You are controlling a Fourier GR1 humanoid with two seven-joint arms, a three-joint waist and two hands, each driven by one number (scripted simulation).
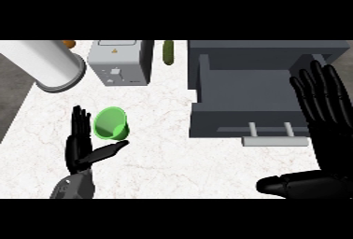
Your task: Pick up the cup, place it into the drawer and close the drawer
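A green cup [110, 123] stands on the white marble counter [158, 158], left of centre. My left hand [81, 144] is open just left of it, fingers straight and thumb stretched in front of the cup. The grey drawer [248, 100] stands pulled open at the right, its handle [274, 140] facing me and its inside bare. My right hand [322, 121] is open at the right edge, fingers up, beside the drawer's right side.
A white toaster [118, 63] stands at the back centre-left. A large white cylinder [48, 65] stands at the back left with something orange [68, 44] behind it. A dark green cucumber [168, 52] lies between the toaster and the drawer.
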